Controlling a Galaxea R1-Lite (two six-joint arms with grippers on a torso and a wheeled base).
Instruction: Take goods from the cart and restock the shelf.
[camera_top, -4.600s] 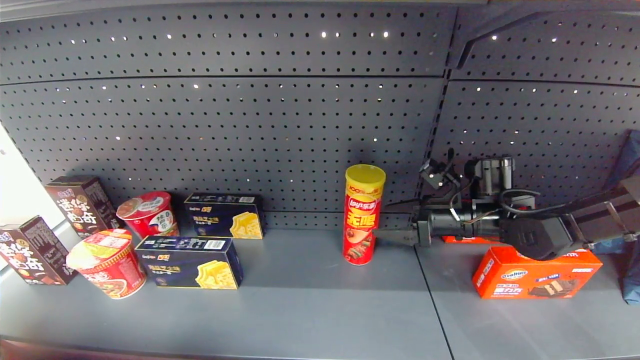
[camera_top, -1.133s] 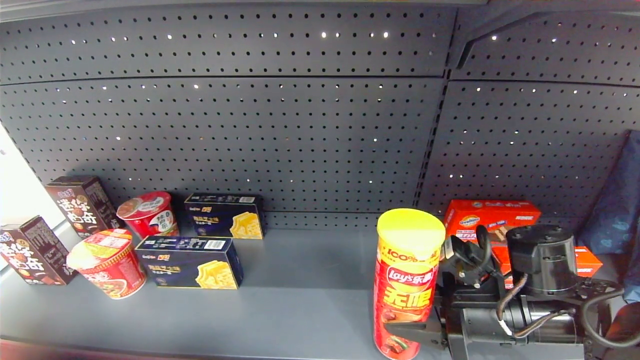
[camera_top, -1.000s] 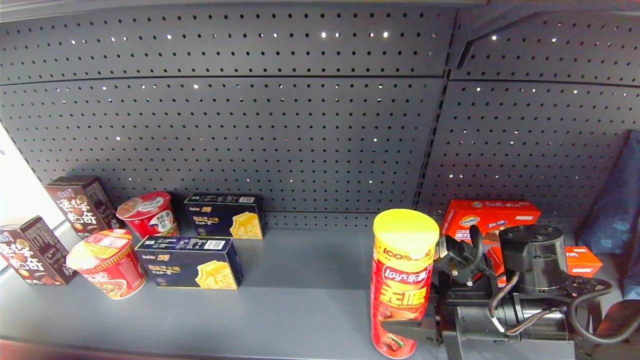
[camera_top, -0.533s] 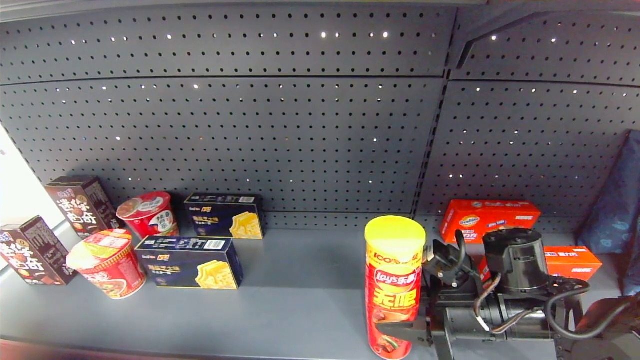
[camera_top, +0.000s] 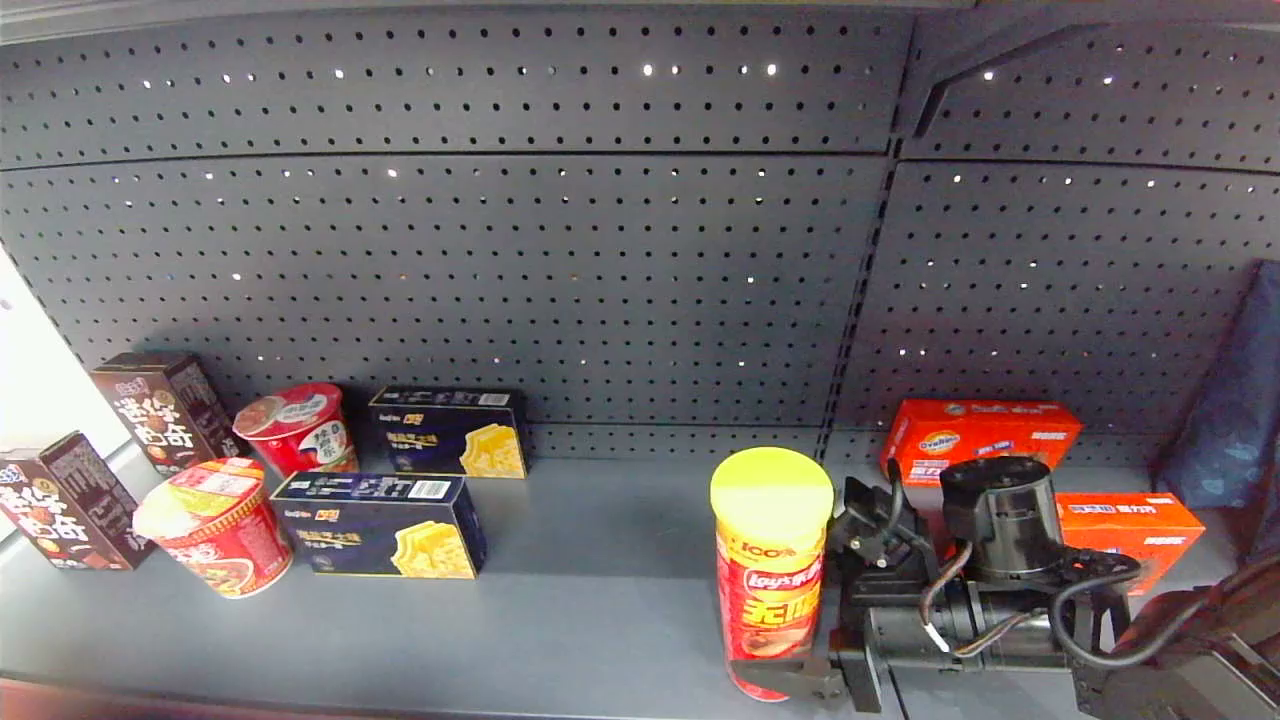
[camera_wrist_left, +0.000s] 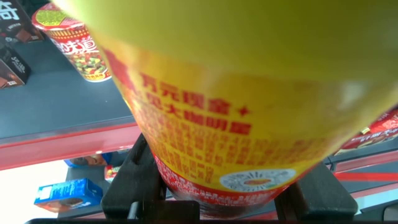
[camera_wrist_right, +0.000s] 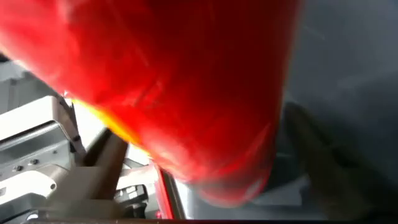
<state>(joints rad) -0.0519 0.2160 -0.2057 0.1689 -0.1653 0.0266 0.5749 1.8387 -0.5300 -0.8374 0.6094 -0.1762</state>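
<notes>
Squarely behind the goods, a dark pegboard wall (camera_top: 500, 250) was pictured rising from the grey shelf (camera_top: 600, 600). At the shelf's front edge, right of centre, the right gripper (camera_top: 775, 665) was seen with its fingers opening around the lower part of a tall can (camera_top: 770, 560), red-sided and yellow-lidded, which was upright. Whether the can's base rested on the shelf could not be told. In the right wrist view its red side was caught close up.

A second can (camera_wrist_left: 236, 93) of the same yellow and red was shown clasped near its base by the left gripper (camera_wrist_left: 224, 194), one black finger pressed to each side. It was held out in front of the shelf, whose red rail (camera_wrist_left: 62, 146) was visible behind it, with a blue box (camera_wrist_left: 65, 194) on a lower level.

Two orange boxes (camera_top: 975, 432) were laid flat behind the right arm, one at the wall and one nearer the front. Far to the left, well apart from the can, two dark blue boxes (camera_top: 385, 525), two brown boxes (camera_top: 65, 500) and two noodle cups (camera_top: 215, 525) were grouped in front-and-back pairs.
</notes>
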